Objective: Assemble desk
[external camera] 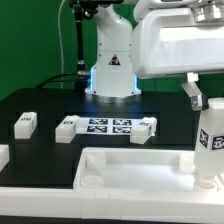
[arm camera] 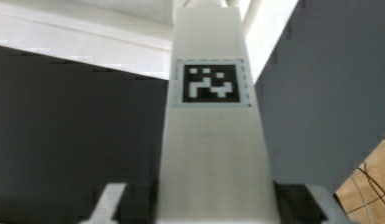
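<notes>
The arm (external camera: 110, 38) is showing glossy white rounded shells, wearing a dark triangular label (external camera: 113, 62) and glowing blue around its base ring (external camera: 112, 93); a black cable (external camera: 77, 40) is trailing beside it; its fingers (arm camera: 114, 203) are looking greyish, perhaps.

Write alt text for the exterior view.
Fingers of a white robot arm grip a tagged white square-section plastic leg upright at a corner of the large white rimmed plastic panel, at the exterior view's right. Loose white legs and the white marker board lie on the black table.
</notes>
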Robot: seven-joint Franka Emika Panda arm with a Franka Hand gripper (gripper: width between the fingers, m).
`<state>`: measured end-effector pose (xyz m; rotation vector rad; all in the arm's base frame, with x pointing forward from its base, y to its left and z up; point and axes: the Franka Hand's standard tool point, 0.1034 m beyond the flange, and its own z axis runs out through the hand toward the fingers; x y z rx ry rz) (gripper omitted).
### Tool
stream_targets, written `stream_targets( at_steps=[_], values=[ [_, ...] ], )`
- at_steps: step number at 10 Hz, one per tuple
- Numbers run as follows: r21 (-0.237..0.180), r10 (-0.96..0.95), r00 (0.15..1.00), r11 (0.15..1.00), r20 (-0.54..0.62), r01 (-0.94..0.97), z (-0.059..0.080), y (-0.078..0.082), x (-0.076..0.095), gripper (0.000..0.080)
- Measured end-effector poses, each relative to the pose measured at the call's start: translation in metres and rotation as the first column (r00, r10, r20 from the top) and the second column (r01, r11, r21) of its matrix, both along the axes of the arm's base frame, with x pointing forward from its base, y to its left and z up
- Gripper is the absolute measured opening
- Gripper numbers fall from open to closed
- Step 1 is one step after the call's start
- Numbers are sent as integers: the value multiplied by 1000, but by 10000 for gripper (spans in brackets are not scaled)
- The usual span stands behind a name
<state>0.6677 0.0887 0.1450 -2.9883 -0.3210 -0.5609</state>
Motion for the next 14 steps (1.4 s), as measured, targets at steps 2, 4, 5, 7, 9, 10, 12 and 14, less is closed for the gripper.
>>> stream_targets(
  at_steps=[2,4,5,7,9,10,12,14],
  values=[
    [0,-1,1000,1000,3,1,-3,0,0,291],
    [1,0,1000,1000,-1,0,-8,1,-1,291],
    [1,1,1000,1000,0,-1,-8,2,-1,291],
    [2,3,999,1000,40,-3,-10,6,-3,291],
    [3,1,996,1000,90,-1,-11,7,-5,291],
    [4,-1,993,1000,117,1,-12,8,-7,291],
    [7,-5,986,1000,169,4,-12,9,-10,291],
    [9,-7,981,1000,196,6,-12,9,-11,291]
  ],
)
